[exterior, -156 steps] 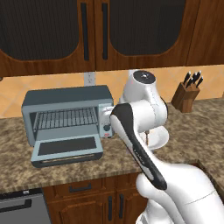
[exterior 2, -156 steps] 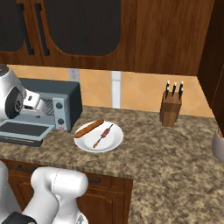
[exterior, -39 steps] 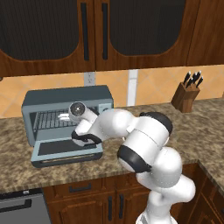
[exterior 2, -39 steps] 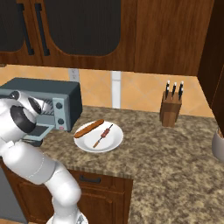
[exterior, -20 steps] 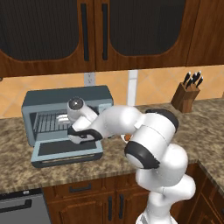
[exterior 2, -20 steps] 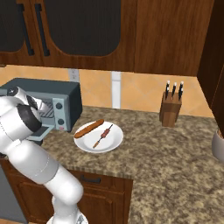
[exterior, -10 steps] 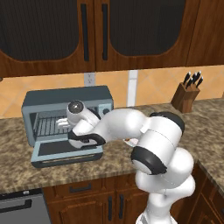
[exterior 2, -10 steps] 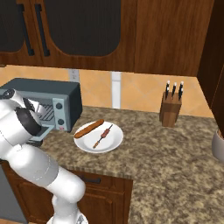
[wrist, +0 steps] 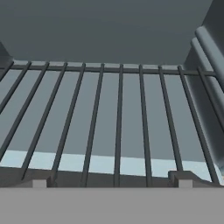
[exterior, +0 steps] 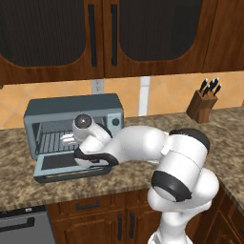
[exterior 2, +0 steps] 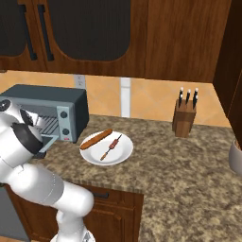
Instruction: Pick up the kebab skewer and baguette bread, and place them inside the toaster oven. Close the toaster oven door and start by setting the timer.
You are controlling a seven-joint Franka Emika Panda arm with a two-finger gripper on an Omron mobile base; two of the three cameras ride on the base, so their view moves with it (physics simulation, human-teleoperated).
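Compared with half a second ago, we see the arm drawing back slightly from the toaster oven [exterior: 71,107], the hand now at its mouth. The blue-grey oven stands on the surface [exterior 2: 179,160] with the toaster oven door [exterior: 59,164] folded down and the wire rack [wrist: 118,122] bare. The baguette bread [exterior 2: 96,138] and kebab skewer [exterior 2: 111,145] lie side by side on a white plate [exterior 2: 120,156] just beside the oven. The end effector [exterior: 66,139] has its fingers spread apart, holding nothing.

The toaster oven [exterior 2: 45,101] stood at the worktop's [exterior 2: 189,165] back left, its door [exterior: 71,164] folded down in front. A plate [exterior 2: 123,153] right of it carried the loaf [exterior 2: 96,139] and skewer [exterior 2: 110,147]. The knife block [exterior 2: 184,118] stood against the back wall, well right.
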